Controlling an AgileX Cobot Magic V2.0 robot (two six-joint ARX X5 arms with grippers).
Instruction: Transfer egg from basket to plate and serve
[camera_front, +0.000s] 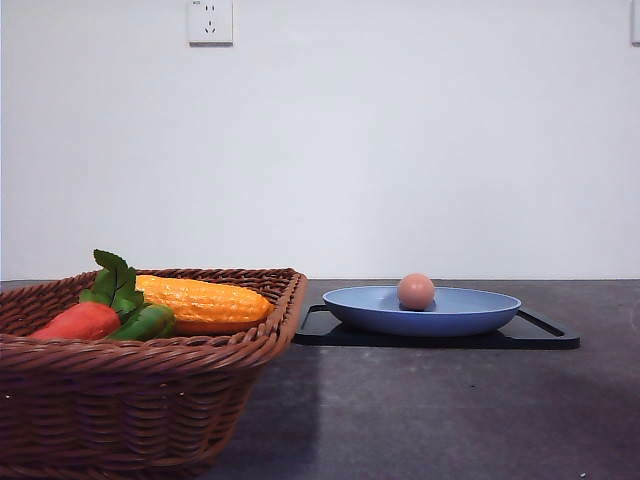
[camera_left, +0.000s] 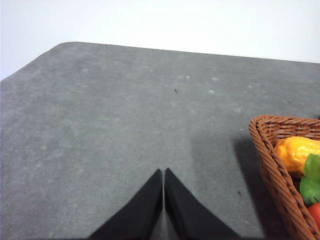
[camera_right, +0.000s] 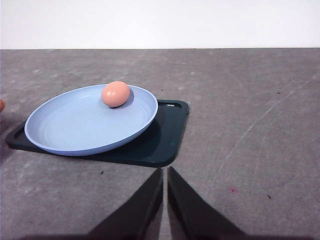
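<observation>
On plate (camera_front: 470, 318): egg (camera_front: 416, 291); basket (camera_front: 150, 400) holds corn (camera_front: 205, 300), carrot (camera_front: 78, 321); both fingers clenched, empty.

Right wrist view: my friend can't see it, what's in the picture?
A small egg sits in a blue plate on a black tray on a grey table. The right gripper, shut, is close by.

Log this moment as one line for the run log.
egg: in plate | plate: on black tray | basket: corn, carrot | left gripper: shut, empty | right gripper: shut, empty
</observation>
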